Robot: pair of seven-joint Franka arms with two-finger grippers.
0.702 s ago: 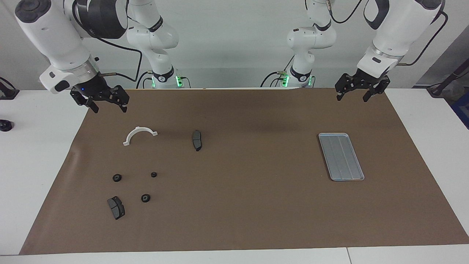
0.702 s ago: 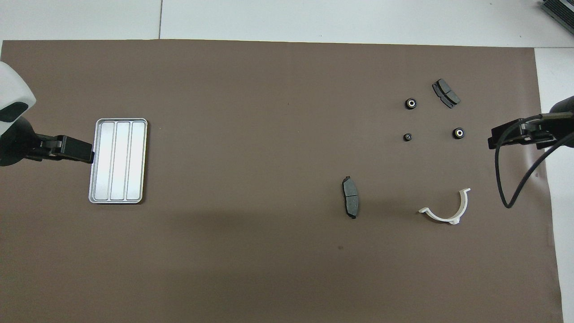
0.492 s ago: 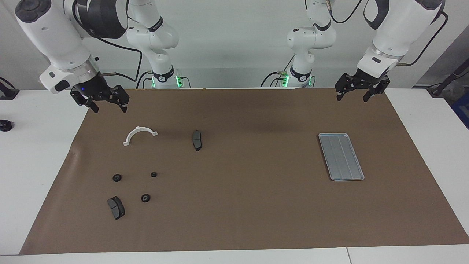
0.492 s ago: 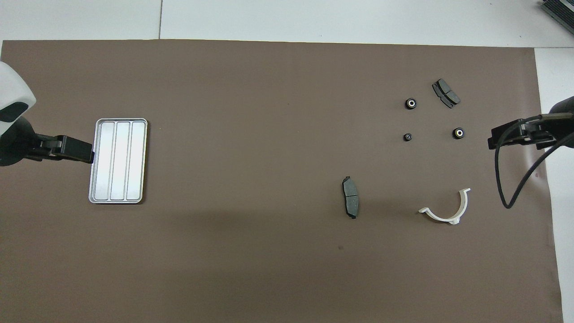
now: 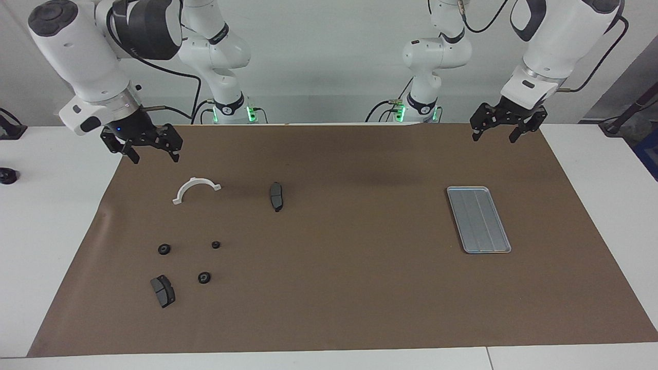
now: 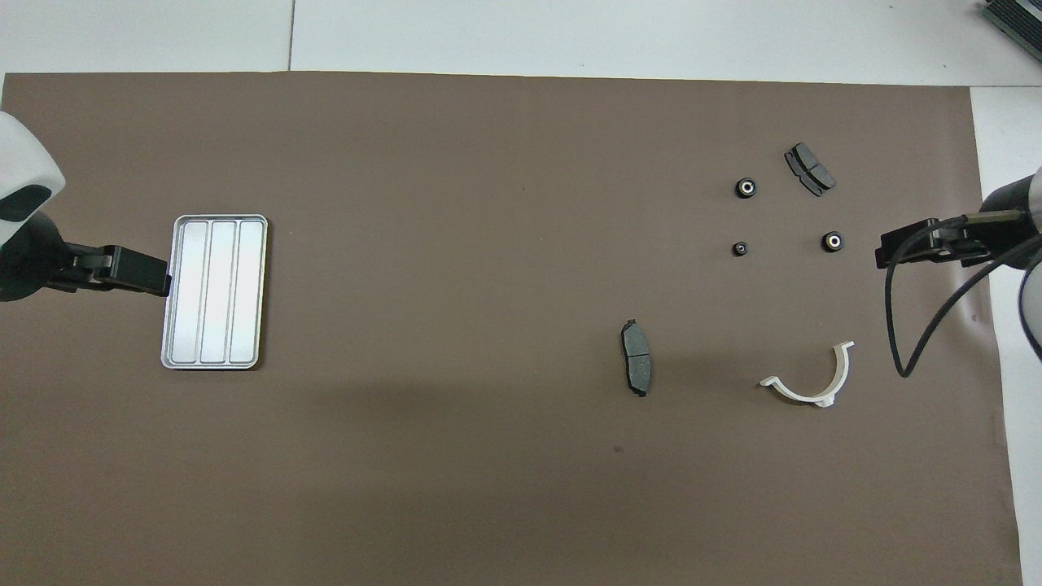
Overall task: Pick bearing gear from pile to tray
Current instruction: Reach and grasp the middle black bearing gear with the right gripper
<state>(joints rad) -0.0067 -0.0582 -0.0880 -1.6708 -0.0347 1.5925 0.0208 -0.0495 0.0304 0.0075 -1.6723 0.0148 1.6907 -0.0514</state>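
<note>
The pile lies at the right arm's end of the brown mat: three small black gears (image 5: 164,249) (image 5: 216,244) (image 5: 204,277), a dark brake pad (image 5: 163,291), a second pad (image 5: 276,196) nearer the middle, and a white half-ring bracket (image 5: 195,188). The gears also show in the overhead view (image 6: 746,188) (image 6: 740,248) (image 6: 831,241). The silver ridged tray (image 5: 478,219) (image 6: 214,291) lies at the left arm's end with nothing in it. My right gripper (image 5: 154,154) (image 6: 883,252) hangs open and empty over the mat's edge beside the bracket. My left gripper (image 5: 494,137) (image 6: 163,281) waits open and empty, raised over the mat by the tray.
The brown mat (image 5: 349,288) covers most of the white table (image 5: 46,221). A small black object (image 5: 6,176) sits on the table at the right arm's end. The right arm's black cable (image 6: 904,325) hangs over the mat's edge.
My right gripper has shifted slightly inward over the mat toward the pile. The left arm and all the parts have not moved.
</note>
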